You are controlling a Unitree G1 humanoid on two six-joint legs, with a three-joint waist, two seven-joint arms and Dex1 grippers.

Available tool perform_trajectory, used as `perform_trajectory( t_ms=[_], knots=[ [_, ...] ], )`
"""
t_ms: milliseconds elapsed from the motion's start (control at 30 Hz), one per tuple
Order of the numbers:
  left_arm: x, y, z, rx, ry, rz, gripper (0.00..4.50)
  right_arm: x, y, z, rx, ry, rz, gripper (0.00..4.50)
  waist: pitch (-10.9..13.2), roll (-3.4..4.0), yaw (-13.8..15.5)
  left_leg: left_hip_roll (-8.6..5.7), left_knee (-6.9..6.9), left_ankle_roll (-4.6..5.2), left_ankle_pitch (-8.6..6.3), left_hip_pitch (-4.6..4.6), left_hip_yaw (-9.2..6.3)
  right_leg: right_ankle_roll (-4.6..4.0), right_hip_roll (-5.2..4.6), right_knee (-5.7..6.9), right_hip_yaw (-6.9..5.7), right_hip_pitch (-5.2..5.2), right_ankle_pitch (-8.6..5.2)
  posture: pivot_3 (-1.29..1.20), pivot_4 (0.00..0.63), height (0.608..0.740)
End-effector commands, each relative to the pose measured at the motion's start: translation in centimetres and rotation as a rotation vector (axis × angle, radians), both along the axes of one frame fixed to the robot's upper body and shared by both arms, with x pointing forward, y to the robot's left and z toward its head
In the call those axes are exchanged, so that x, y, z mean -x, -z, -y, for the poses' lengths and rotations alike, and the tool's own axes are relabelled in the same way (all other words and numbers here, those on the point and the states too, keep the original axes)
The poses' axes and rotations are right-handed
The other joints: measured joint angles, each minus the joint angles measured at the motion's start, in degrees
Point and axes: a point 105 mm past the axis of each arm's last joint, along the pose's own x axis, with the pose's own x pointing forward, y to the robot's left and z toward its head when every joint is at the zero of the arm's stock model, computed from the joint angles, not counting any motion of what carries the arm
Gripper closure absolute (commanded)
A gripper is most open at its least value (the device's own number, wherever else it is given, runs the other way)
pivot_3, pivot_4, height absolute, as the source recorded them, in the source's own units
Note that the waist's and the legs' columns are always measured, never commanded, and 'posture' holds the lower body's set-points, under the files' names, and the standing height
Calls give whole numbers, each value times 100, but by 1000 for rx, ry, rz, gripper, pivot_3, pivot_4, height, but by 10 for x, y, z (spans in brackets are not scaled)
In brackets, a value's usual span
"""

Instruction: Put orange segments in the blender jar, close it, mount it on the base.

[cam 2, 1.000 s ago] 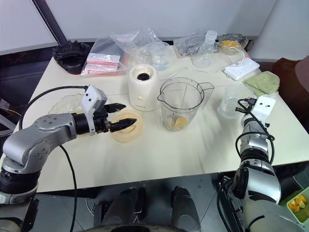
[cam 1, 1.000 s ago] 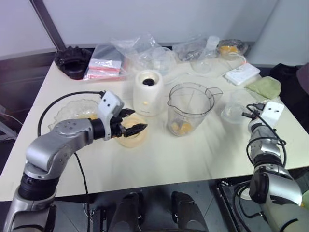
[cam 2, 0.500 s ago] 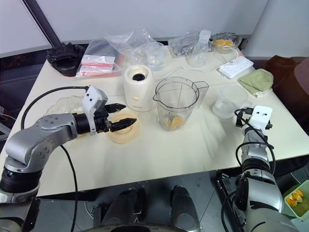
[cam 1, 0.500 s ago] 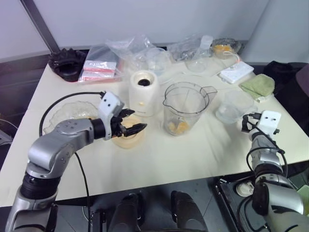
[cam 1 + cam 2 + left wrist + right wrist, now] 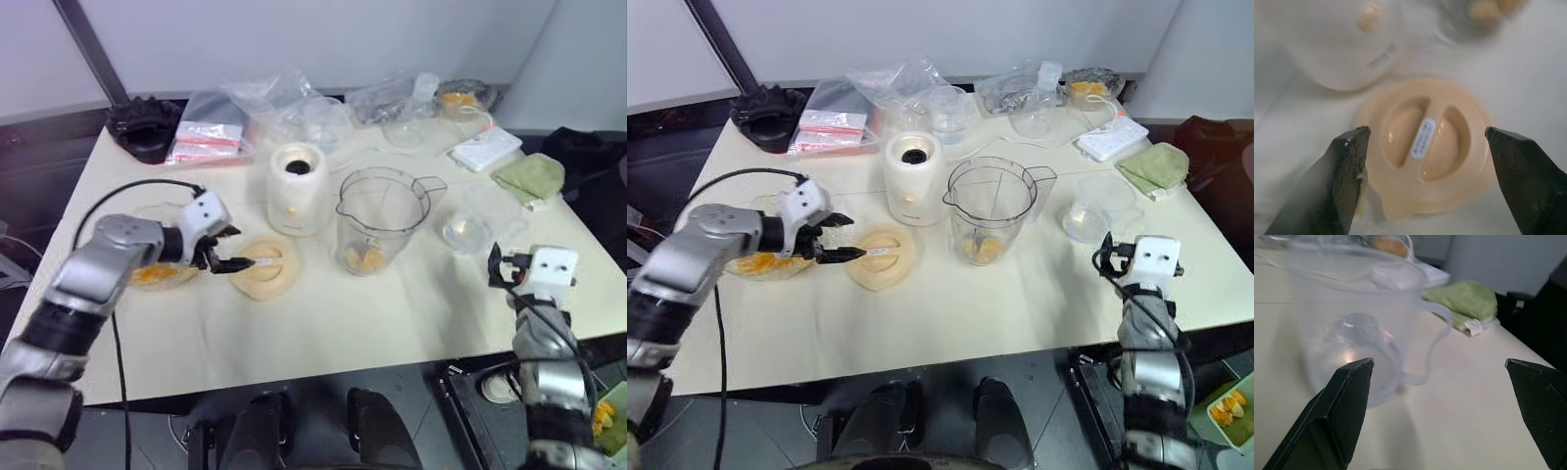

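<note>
Orange segments (image 5: pixel 367 258) blur behind the blender jar (image 5: pixel 385 217) wall.

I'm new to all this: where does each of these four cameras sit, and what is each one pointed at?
Left eye view: on the head, looking down over the table; both arms show, left tool near the peach lid.
Right eye view: beside it, the same scene: blender jar, base, right tool.
Left wrist view: on the left wrist, looking between its two open fingers at the lid.
Right wrist view: on the right wrist, between open fingers, facing a clear measuring cup.
Shared: lid, cup, green cloth.
</note>
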Motion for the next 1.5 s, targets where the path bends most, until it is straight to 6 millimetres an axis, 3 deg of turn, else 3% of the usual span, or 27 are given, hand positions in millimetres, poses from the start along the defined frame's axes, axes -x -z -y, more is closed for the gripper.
perform_trajectory(
  t_ms=[33, 167, 300, 400, 567, 767, 867, 1067, 1200, 1300, 1500],
  knots=[
    [-17, 1, -1, -69, 81, 31, 563, 18, -28, -16, 78, -54, 71, 40, 0, -2, 25, -1, 0, 0, 0, -1, 2, -1, -3, -1, 0, -1, 0, 0, 150, 740],
    [-41, 14, 10, -141, 155, 0, 563, 49, -57, -50, 32, -281, 88, 40, -1, -6, 122, -4, 6, 3, -1, -19, 1, 0, -8, -5, -3, -12, 1, 0, 150, 740],
    [-49, 20, 23, -115, 187, -53, 563, 72, -61, -82, 19, -555, -70, 40, -1, -18, 149, -6, 21, 21, -12, -36, 8, 1, -11, -11, -2, -16, 1, 0, 150, 740],
    [-50, 25, 30, -134, 221, -74, 563, 86, -70, -95, -9, -686, -155, 40, 2, -33, 179, -7, 25, 32, -19, -42, 12, 5, -11, -14, -8, -17, -1, 0, 150, 740],
    [-45, 35, 31, -200, 283, -92, 563, 93, -98, -106, -72, -797, -158, 40, 4, -49, 184, -4, 29, 32, -19, -43, 12, 6, -11, -13, -16, -13, 0, 0, 150, 740],
    [-43, 51, 38, -242, 295, -99, 563, 87, -125, -120, -42, -907, -158, 40, 1, -59, 180, 1, 52, 32, -20, -40, 8, 4, -19, -19, -16, -2, 0, 0, 150, 740],
    [-41, 59, 40, -260, 298, -111, 1348, 82, -131, -126, -33, -931, -159, 0, 3, -66, 181, 2, 58, 32, -20, -41, 9, 4, -22, -21, -16, 1, 0, 0, 150, 740],
    [-39, 62, 41, -267, 315, -119, 4271, 77, -127, -127, -20, -929, -187, 0, -4, -72, 183, 0, 58, 41, -27, -42, 9, 3, -23, -20, -16, 0, 2, 0, 150, 740],
    [-43, 57, 41, -255, 301, -88, 4239, 73, -123, -128, -12, -932, -197, 0, -4, -72, 180, 0, 65, 41, -27, -42, 10, 3, -24, -18, -16, 1, 2, 0, 150, 740],
    [-49, 41, 47, -208, 294, -44, 4239, 70, -122, -128, -13, -932, -196, 0, -3, -74, 179, 2, 73, 41, -27, -45, 11, 3, -24, -18, -16, 2, 2, 0, 150, 740],
    [-53, -25, 61, -76, 367, 36, 4239, 66, -116, -125, -9, -919, -203, 0, 2, -81, 190, 1, 77, 42, -27, -65, 9, 1, -25, -19, -17, -11, 3, 0, 150, 740]
  ],
)
